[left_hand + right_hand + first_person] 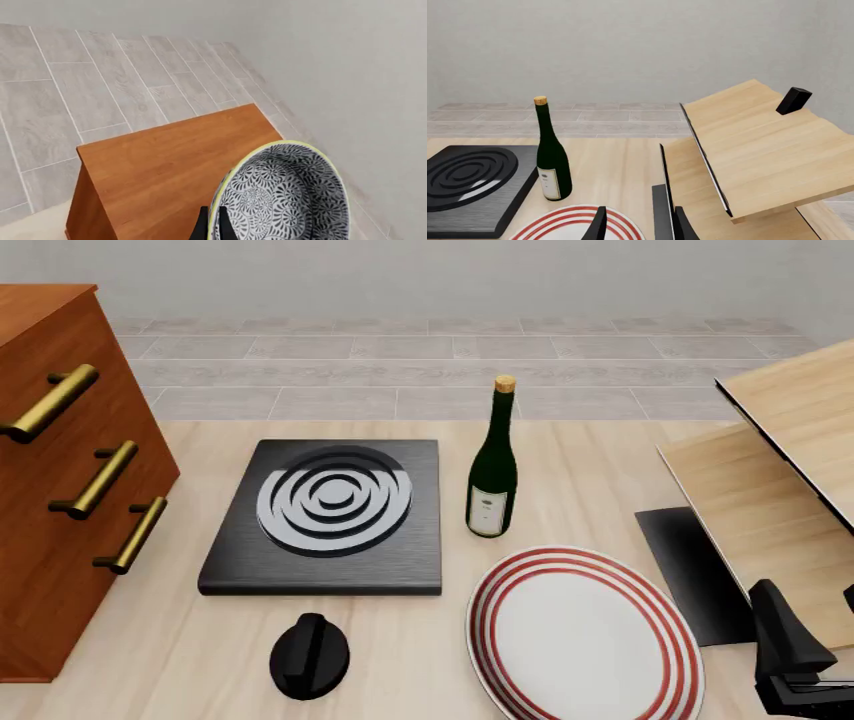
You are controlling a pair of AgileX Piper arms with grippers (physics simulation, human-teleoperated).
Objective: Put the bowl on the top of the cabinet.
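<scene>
In the left wrist view, the small speckled blue-grey-and-white bowl (283, 195) with a pale rim is held tilted on edge over the reddish-brown top of the cabinet (167, 170). My left gripper (211, 227) is shut on the bowl's rim, one finger on each side. I cannot tell whether the bowl touches the top. In the front view the cabinet (54, 540) stands at the far left with three brass handles; the bowl and left arm are out of that view. My right gripper (640, 227) is open and empty, low over the table's right front.
A black hob (327, 515) lies mid-table, with a dark wine bottle (493, 465) to its right. A large white red-ringed plate (583, 635) and a black knob (310, 655) lie in front. A pale wood structure (787, 470) stands at the right.
</scene>
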